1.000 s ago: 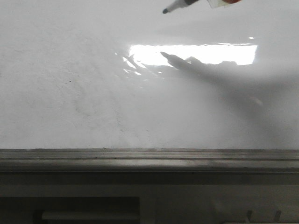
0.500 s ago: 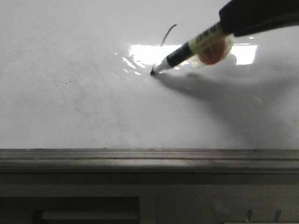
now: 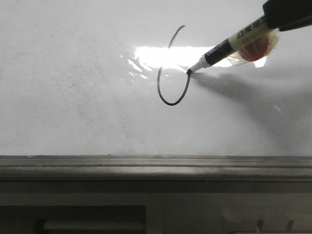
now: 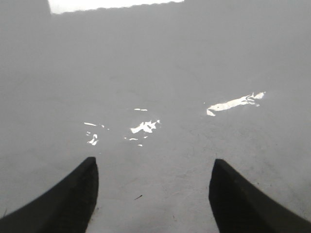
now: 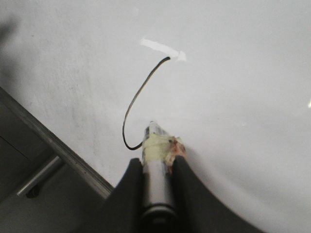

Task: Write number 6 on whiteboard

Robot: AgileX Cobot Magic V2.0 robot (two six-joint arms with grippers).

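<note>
The whiteboard (image 3: pixel 73 97) fills the front view, glossy white with a bright glare. A thin black stroke of the number 6 (image 3: pixel 162 92) runs from a curved upper tail down round an open loop. My right gripper (image 5: pixel 156 165) is shut on a black marker (image 3: pixel 219 48) wrapped in yellowish tape; its tip touches the board at the loop's right end. The stroke shows in the right wrist view (image 5: pixel 133 104) too. My left gripper (image 4: pixel 153 167) is open and empty over bare board (image 4: pixel 160 73); it is out of the front view.
A grey metal rail (image 3: pixel 156 165) runs along the board's bottom edge, seen also in the right wrist view (image 5: pixel 53 145). Below it lies a dark ledge with a pale handle (image 3: pixel 92 225). Faint grey smudges (image 3: pixel 97 112) mark the board's left half.
My right gripper brought the marker down onto the board, drew the curved tail, then swept round the bottom of the loop and up its right side.
</note>
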